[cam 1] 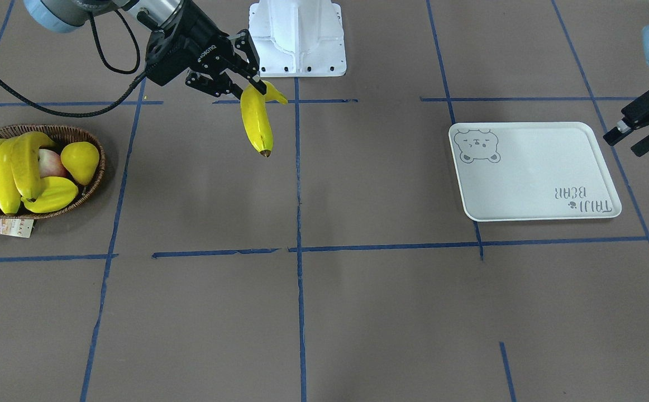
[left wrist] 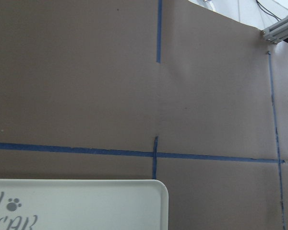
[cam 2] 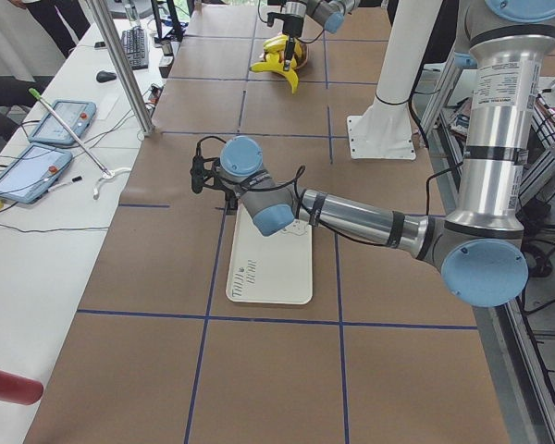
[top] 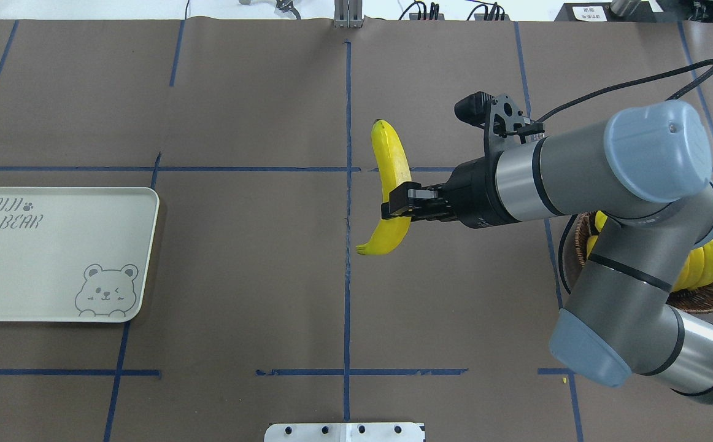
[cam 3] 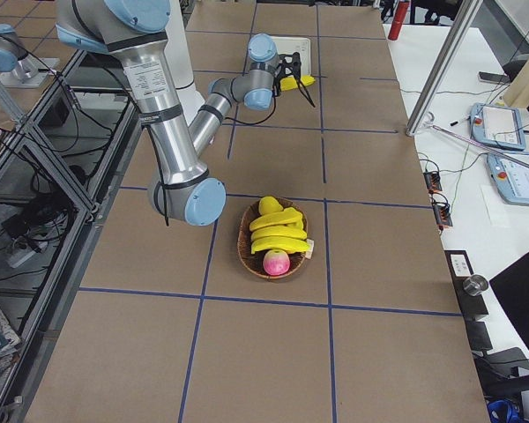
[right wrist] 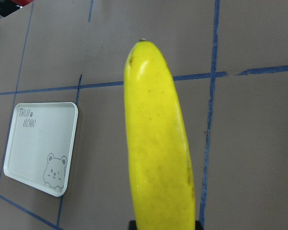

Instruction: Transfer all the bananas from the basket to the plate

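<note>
My right gripper (cam 1: 254, 84) (top: 396, 205) is shut on a yellow banana (cam 1: 256, 120) (top: 390, 178) (right wrist: 158, 143), held in the air over the middle of the table. Its dark tip hangs down. Three more bananas (cam 1: 0, 173) lie in the brown wicker basket (cam 1: 92, 184) (cam 3: 247, 247) on my right side. The white bear plate (cam 1: 531, 173) (top: 43, 264) (right wrist: 38, 143) lies bare on my left side. My left gripper (cam 1: 631, 139) hovers open beside the plate's outer edge, with nothing between its fingers.
The basket also holds a yellow pear (cam 1: 80, 162), a red apple (cam 1: 51, 162) and another yellow fruit (cam 1: 53, 195). The white robot base (cam 1: 297, 36) stands at the table's near edge. Blue tape lines cross the brown table.
</note>
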You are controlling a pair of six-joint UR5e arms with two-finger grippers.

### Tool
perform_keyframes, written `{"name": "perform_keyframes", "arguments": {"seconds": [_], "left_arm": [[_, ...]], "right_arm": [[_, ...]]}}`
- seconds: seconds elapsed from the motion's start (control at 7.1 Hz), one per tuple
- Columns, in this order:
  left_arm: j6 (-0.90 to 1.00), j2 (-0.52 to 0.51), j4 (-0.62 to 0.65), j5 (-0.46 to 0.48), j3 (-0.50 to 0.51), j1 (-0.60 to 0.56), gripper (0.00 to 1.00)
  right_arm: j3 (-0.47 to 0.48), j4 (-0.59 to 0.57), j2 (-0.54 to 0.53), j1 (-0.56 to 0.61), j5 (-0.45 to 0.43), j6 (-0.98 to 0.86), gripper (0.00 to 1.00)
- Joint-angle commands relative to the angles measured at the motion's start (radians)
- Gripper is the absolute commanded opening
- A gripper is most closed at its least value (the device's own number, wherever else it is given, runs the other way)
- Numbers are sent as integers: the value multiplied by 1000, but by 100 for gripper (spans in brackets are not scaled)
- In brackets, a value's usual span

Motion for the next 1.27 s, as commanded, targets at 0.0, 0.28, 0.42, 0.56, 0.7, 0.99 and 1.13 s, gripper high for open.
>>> {"name": "perform_keyframes", "arguments": {"seconds": [0.0,0.28,0.42,0.56,0.7,0.99,1.13], "left_arm": [[-139,-36,-99,13,-10,35,100],[-431,-67,-298,135,-15,123,100],[-543,-102,-334,181,-17,161,100],[-613,-140,-338,183,-18,166,100],[-682,-184,-338,185,-17,171,100],[-829,-261,-339,271,-24,267,100],[-839,-263,-338,318,-44,346,100]], "right_arm": [[0,2,-1,-1,0,3,1],[0,43,-4,-4,0,38,1],[-3,83,-8,-16,0,52,1],[-4,88,-8,-22,0,52,1],[-6,88,-10,-27,1,52,1],[-6,88,-1,-33,0,54,1],[-4,88,-1,-33,1,54,1]]}}
